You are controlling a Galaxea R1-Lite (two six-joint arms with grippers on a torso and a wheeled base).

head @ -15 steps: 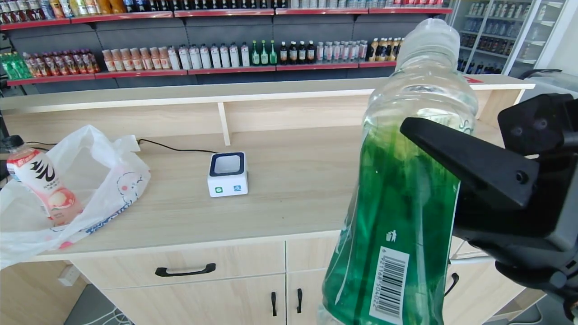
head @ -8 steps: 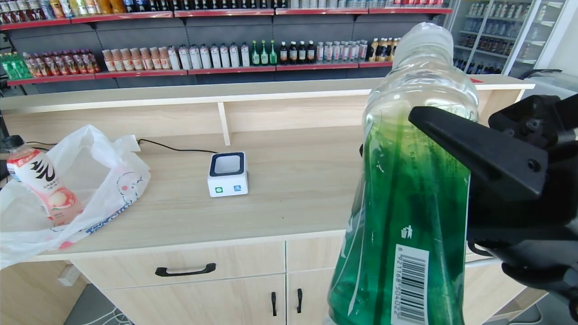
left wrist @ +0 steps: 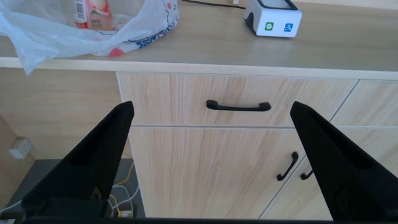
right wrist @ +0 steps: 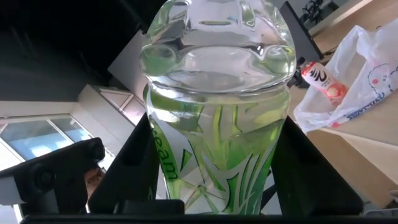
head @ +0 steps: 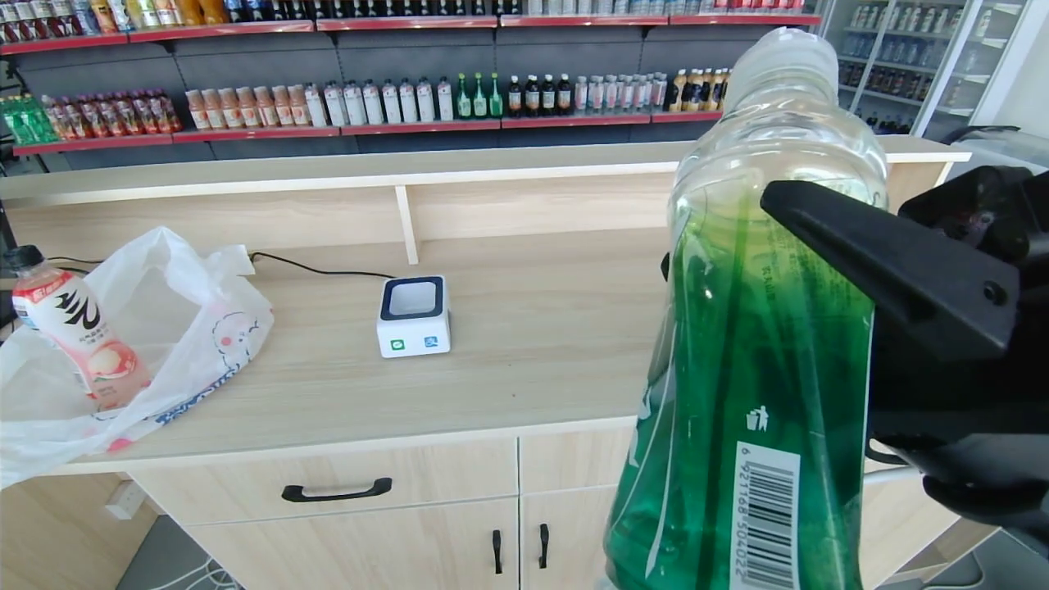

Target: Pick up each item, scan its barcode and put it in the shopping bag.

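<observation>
Two risks in the head view: the green bottle (head: pixel 754 344), held high at near right by the right gripper (head: pixel 715 233) with fingers pinching its middle, shows its barcode (head: pixel 762 516) toward the camera, away from the scanner (head: pixel 413 315) on the counter (head: pixel 533 352) to the left, so a scan could miss. Its slick body could also slip before reaching the bag (head: pixel 188 328) at far left. Left wrist view: left gripper (left wrist: pixel 211 107) fingers spread wide, holding nothing, in front of the drawer (left wrist: pixel 174 99). Right wrist view: fingers (right wrist: pixel 140 168) press both sides of the bottle.
</observation>
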